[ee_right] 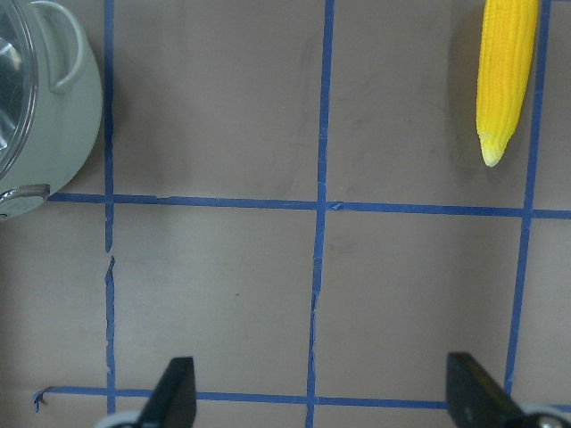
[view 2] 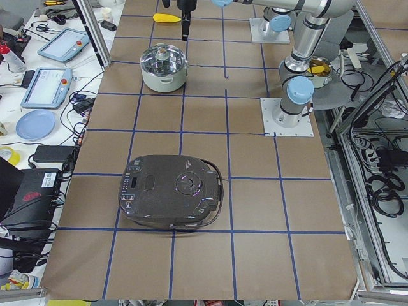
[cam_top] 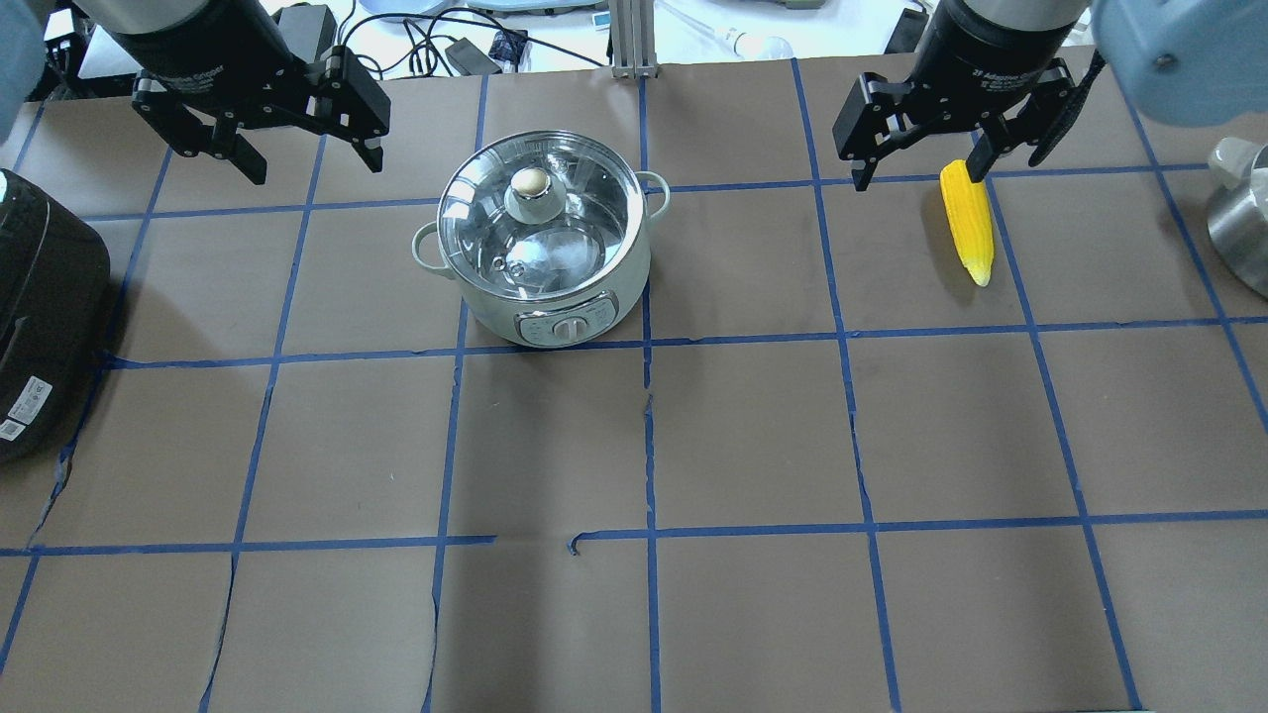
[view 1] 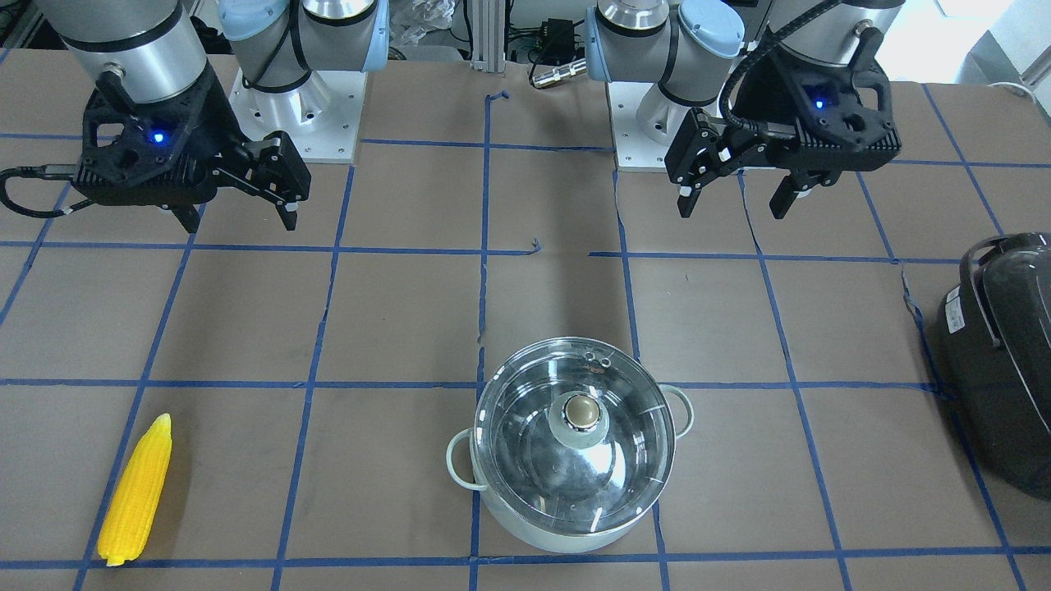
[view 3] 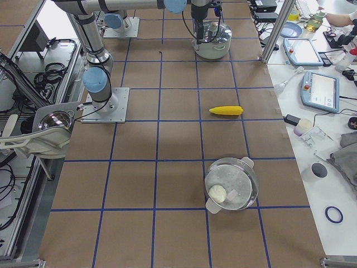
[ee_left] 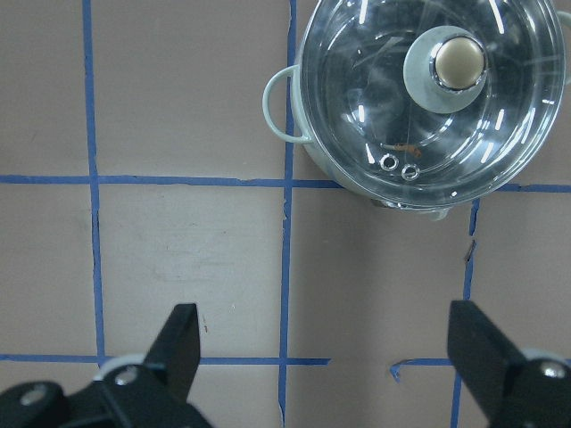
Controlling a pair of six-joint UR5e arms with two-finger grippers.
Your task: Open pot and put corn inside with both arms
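Note:
The pot (cam_top: 545,238) stands on the table with its glass lid and knob (cam_top: 528,182) on; it also shows in the front view (view 1: 575,447) and the left wrist view (ee_left: 428,98). The yellow corn (cam_top: 968,220) lies flat on the table to the pot's right, also in the front view (view 1: 135,492) and the right wrist view (ee_right: 507,71). My left gripper (cam_top: 314,168) is open and empty, raised to the left of the pot. My right gripper (cam_top: 916,178) is open and empty, raised near the corn's thick end.
A dark grey rounded appliance (cam_top: 40,307) sits at the table's left end. A second steel pot (view 3: 231,184) with something white inside stands at the right end, past the corn. Blue tape lines grid the brown table.

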